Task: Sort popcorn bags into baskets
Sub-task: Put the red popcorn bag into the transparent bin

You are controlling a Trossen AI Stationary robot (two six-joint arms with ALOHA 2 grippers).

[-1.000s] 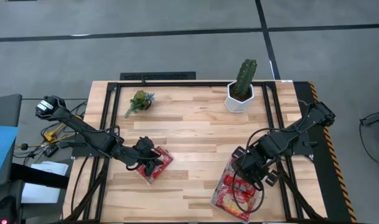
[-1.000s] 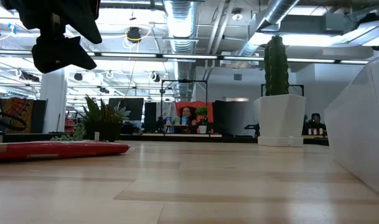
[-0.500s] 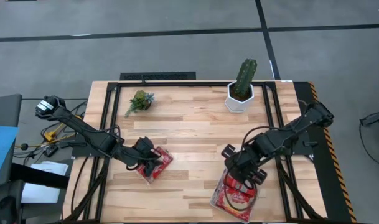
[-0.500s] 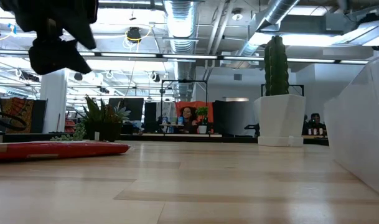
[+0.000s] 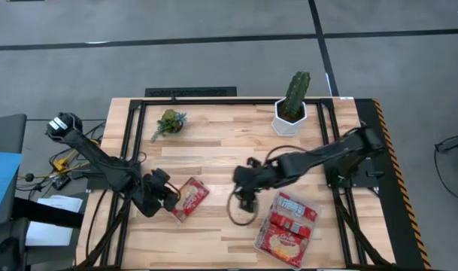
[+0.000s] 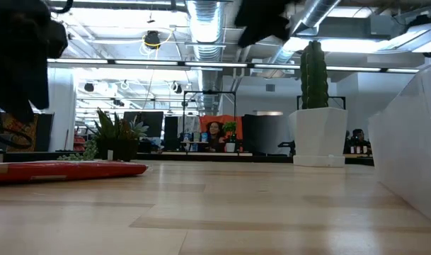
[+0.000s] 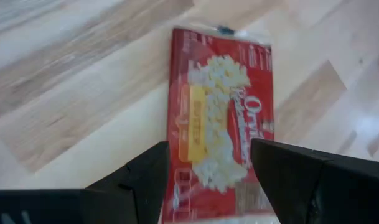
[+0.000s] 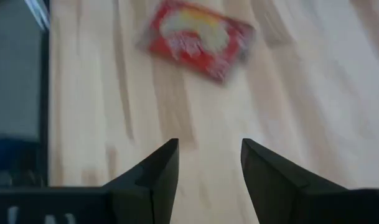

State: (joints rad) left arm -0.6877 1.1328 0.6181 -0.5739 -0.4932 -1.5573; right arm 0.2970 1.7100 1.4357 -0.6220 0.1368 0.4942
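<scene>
Since a second ago, right hand (image 5: 247, 197) left basket (image 5: 260, 239) at lower right for counter centre, empty, wide, aimed at popcorn bag (image 5: 188, 199). Left hand (image 5: 171, 199) backed off bag, wide; we judge handover.

red popcorn bag (image 5: 189, 197) flat on table; others fill clear tray (image 5: 268, 223).
</scene>
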